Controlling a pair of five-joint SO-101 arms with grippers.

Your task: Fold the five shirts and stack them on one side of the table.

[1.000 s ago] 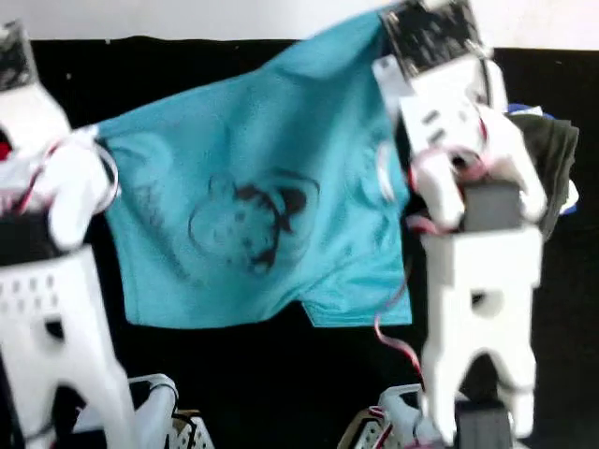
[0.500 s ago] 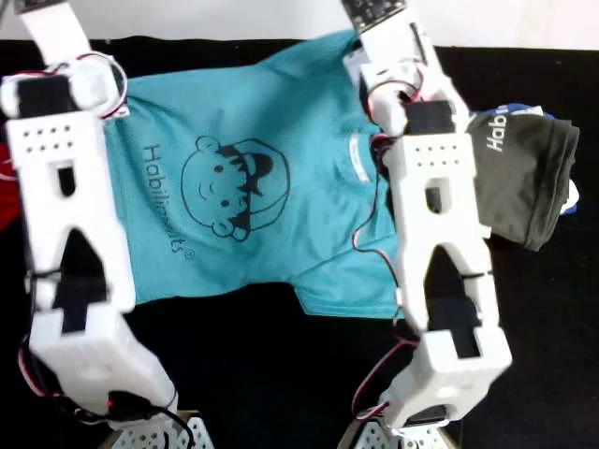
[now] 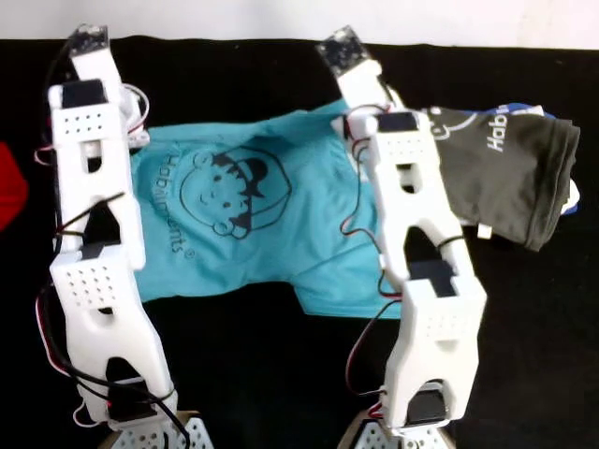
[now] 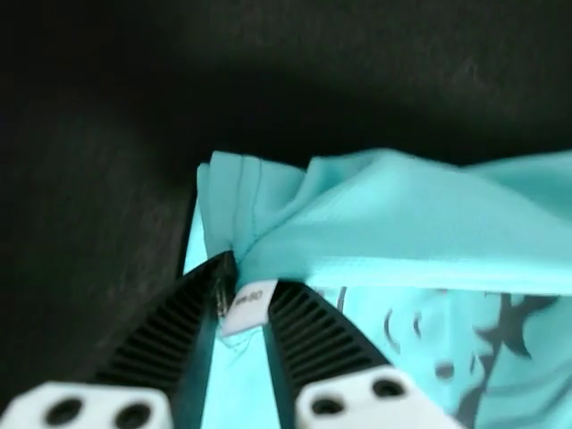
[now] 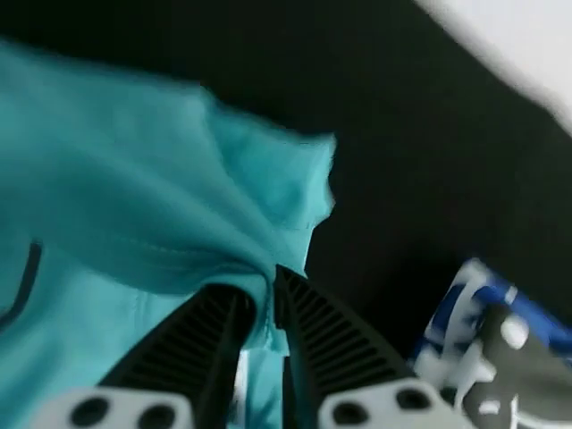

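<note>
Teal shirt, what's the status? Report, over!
Left end effector shut on teal shirt corner. Right end effector shut on other corner. Shirt spread print-up over black table. Folded dark shirt beside it, not blocking.

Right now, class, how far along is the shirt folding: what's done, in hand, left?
Done: a dark shirt lies folded on the right, blue fabric under it. In hand: the left hand and right hand pinch the teal shirt, spread unfolded. Left: folding it, plus a red cloth at the left edge.
</note>
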